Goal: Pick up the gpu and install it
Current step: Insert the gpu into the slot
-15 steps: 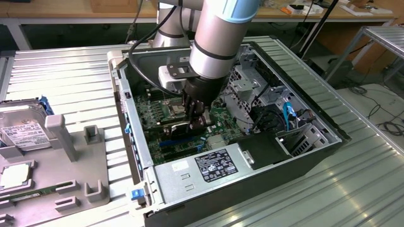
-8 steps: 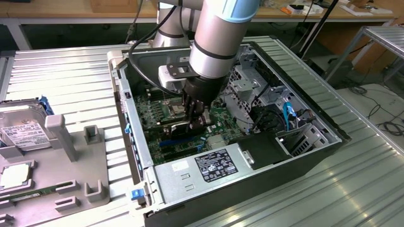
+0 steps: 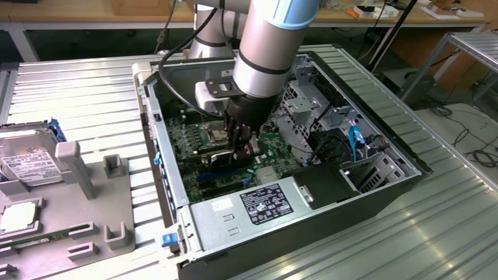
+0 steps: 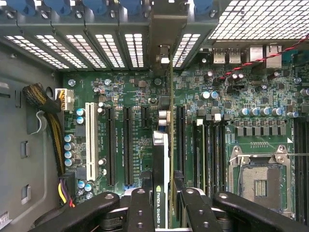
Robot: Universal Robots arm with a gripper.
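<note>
The gpu (image 4: 161, 145) is a thin black card with a green-and-white NVIDIA Quadro label, seen edge-on in the wrist view. Its silver end bracket (image 4: 166, 29) reaches the case's rear slot openings. My gripper (image 4: 162, 180) is shut on the card, one black finger on each face. The card stands upright over the motherboard (image 4: 135, 96), in line with the black expansion slots. In the exterior view the gripper (image 3: 242, 146) is down inside the open computer case (image 3: 404, 169), with the gpu (image 3: 224, 158) dark beneath it over the green board.
A white slot (image 4: 90, 140), black slots and the bare CPU socket (image 4: 258, 181) lie on the board. Yellow and black cables (image 4: 50, 130) run along one side. In the exterior view, the power supply (image 3: 257, 204) fills the case's near end. A hard drive (image 3: 27, 160) lies on the grey fixture (image 3: 86, 192) at the exterior view's left.
</note>
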